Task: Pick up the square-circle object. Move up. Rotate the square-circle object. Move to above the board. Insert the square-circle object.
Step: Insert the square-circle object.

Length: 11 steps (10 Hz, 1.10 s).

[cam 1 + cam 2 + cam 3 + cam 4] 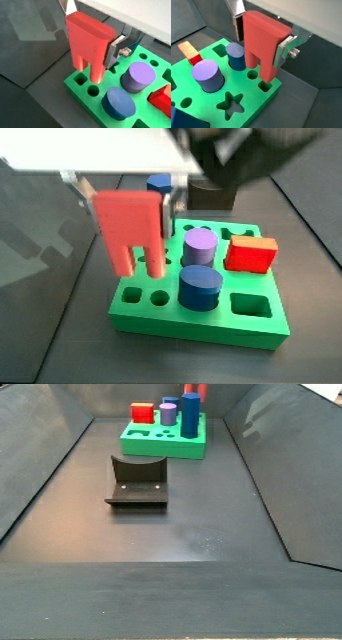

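Insertion looks under way: pincer [261, 37] clenched on the salmon-red pronged square-circle object [262, 42], prongs down just over the green slotted board [211, 102]. Next move calls for lowering them straight into the holes below.

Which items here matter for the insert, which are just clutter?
In play:
- square-circle object, prongs down over the board
- board
- gripper, shut on the piece

Just sitting there:
- purple cylinder
- blue cylinder
- red cube
- fixture

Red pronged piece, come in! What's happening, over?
Gripper above green board, shut on salmon-red pronged square-circle object. Prongs pointing down at the corner holes, entering or just above. Purple cylinder and blue cylinder stand alongside, clear.
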Motion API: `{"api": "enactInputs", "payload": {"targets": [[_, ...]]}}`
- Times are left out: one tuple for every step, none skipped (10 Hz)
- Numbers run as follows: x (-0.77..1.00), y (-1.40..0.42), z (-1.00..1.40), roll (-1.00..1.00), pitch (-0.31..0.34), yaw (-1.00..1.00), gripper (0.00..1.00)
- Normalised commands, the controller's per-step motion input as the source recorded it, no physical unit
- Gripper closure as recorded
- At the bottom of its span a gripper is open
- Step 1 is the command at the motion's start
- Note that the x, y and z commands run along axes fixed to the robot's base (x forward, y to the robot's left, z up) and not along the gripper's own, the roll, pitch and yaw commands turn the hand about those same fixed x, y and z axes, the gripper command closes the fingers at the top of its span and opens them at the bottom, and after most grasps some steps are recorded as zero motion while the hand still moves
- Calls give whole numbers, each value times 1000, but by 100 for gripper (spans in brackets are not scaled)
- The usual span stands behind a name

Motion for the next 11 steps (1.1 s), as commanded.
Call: {"api": "enactInputs", "payload": {"targets": [[177,-134,-771,120,-90,0,100],[129,-109,-723,61,-116,0,100],[163,-100,-714,61,-109,0,100],[146,-26,-660,136,-76,0,100],[0,0,-557,243,-87,103,100],[-114,-11,-574,247,-137,183,100],[-63,-57,-689,196,-171,191,100],[0,-86,-743,180,-133,151,100],[69,-131,-826,147,-136,129,100],[217,-217,-834,103,-116,46,100],[117,-260,-763,81,-107,0,100]]}}
